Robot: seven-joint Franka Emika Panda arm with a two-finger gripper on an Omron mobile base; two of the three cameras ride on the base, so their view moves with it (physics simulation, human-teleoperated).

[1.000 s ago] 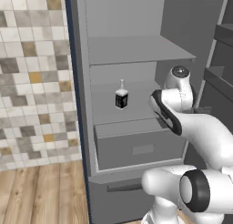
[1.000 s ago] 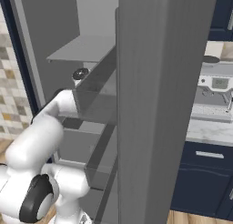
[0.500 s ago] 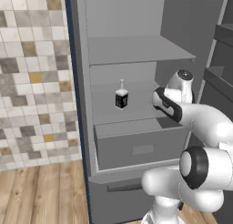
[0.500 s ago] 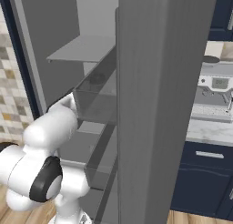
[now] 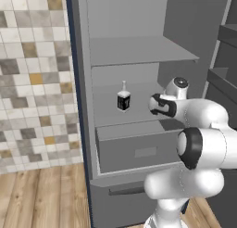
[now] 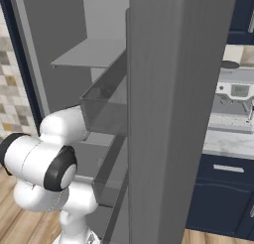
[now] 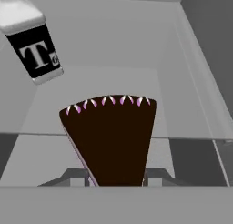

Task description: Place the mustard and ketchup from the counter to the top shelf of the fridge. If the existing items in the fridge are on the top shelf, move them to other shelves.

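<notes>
Grey fridge (image 5: 83,129) holds the clear bottle (image 5: 123,98) on its middle shelf; fingers (image 7: 116,178) clamp the cake wedge (image 7: 111,136).

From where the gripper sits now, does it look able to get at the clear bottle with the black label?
Probably not right away: the gripper is shut on the cake wedge. The bottle stands apart on the same shelf, nothing between them, so the way looks free once the cake is set down.

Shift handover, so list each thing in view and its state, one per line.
fridge: door open, interior exposed.
top shelf: bare.
clear bottle: upright on the middle shelf, below the top one.
cake wedge: narrow end between the fingertips, gripped.
gripper: shut on the cake wedge.
fridge drawer: closed.
</notes>
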